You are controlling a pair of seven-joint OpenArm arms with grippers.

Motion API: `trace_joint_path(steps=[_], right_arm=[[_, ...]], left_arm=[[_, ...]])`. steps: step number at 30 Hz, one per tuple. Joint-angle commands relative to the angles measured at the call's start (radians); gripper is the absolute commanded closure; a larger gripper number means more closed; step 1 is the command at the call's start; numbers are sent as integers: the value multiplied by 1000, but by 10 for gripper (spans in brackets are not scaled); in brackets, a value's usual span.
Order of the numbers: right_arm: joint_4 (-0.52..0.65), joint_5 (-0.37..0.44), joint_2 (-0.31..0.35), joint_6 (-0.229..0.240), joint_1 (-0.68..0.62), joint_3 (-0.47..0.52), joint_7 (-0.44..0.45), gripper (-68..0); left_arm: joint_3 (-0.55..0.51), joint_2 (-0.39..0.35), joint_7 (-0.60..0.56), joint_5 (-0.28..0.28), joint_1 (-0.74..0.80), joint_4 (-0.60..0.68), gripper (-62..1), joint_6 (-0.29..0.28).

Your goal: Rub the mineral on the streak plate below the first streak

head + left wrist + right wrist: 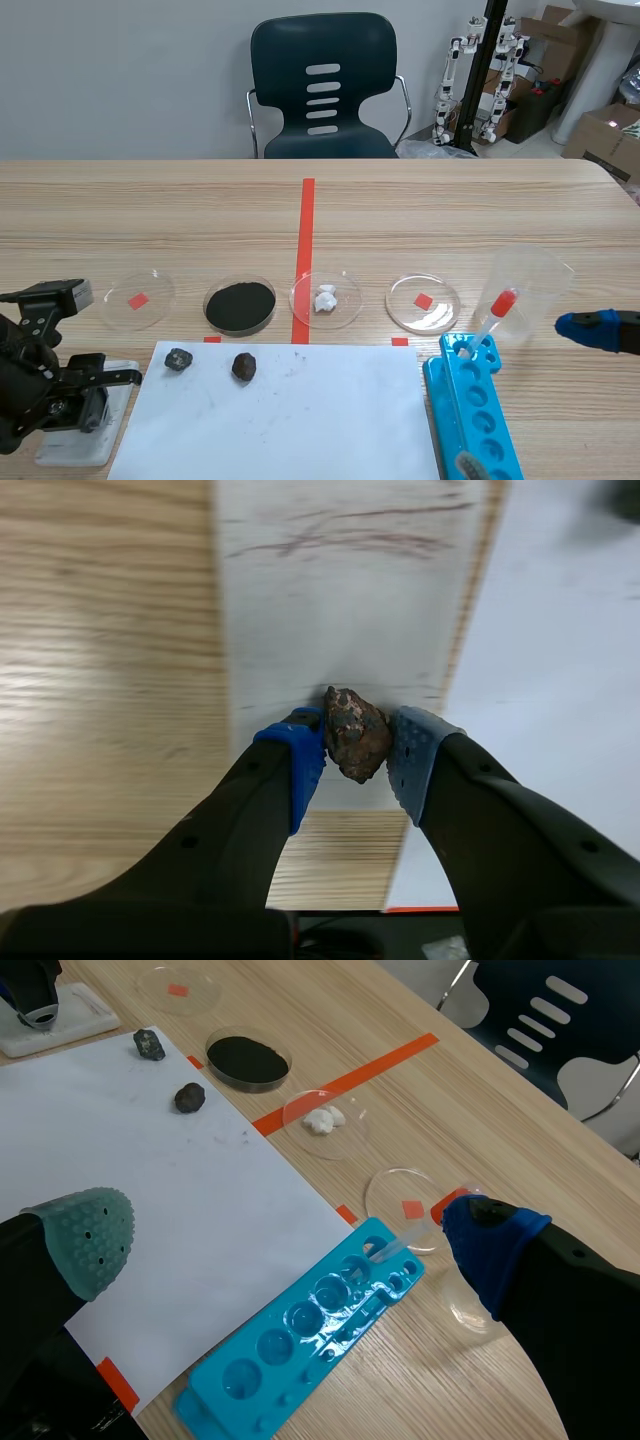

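Held the mineral over the streak plate, short of the first streak.

Clamped a coppery-brown mineral (355, 738) between the blue pads (300, 758) of the left gripper (356, 748), closed tight around it. Set it at the near end of the white streak plate (330, 630); could not tell whether touching or just above. Found the first streak (350, 535), a reddish-brown smear, at 12 o'clock from the mineral, well apart, with bare plate between. Showed the right gripper (290, 1240) spread wide and holding nothing, with a white paper sheet (200, 1160) and a blue well tray (300, 1345) in its view. Placed, in the scene view, a grey rock (179, 359) and a brown rock (244, 366) on the paper at 2 o'clock from the plate, and a dish of black powder (240, 305) at 12 o'clock from the brown rock.
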Motion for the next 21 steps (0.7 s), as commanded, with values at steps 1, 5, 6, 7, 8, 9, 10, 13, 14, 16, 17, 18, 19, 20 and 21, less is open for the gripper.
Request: trace_joint_path(steps=[1,5,6,7,8,9,10,13,14,16,17,18,19,20,21], right_arm=[[10,8,5,-1,3,9,12,-655],[10,8,5,-1,3,9,12,-655],[10,8,5,-1,3,9,12,-655],[10,8,5,-1,3,9,12,-655],[10,8,5,-1,3,9,12,-655],[10,8,5,-1,3,9,12,-655],[10,8,5,-1,3,9,12,-655],[10,8,5,-1,3,9,12,-655],[10,8,5,-1,3,9,12,-655],[10,8,5,-1,3,9,12,-655],[10,8,5,-1,3,9,12,-655],[10,8,5,-1,3,9,12,-655],[10,8,5,-1,3,9,12,-655],[10,8,5,-1,3,9,12,-655],[10,8,5,-1,3,9,12,-655]], left_arm=[[11,16,-10,-55,14,-3,-105,-23],[11,16,-37,-123,14,-3,-105,-60],[11,16,-37,-122,13,-3,-105,-62],[11,16,-37,-122,13,-3,-105,-62],[11,15,-38,-120,13,-3,-105,-62],[11,15,-39,-111,13,-3,-105,-62],[11,15,-37,-94,13,-3,-105,-58],[11,15,-27,-24,13,-3,-105,-24],[11,15,-24,3,13,-3,-105,-8],[11,15,-13,55,13,-3,-105,19],[11,15,-3,80,13,-3,-105,27],[11,14,6,110,13,-3,-104,42],[11,13,14,138,13,-3,-104,56],[11,12,25,165,13,-3,-105,68],[11,10,33,192,13,-3,-105,77]])
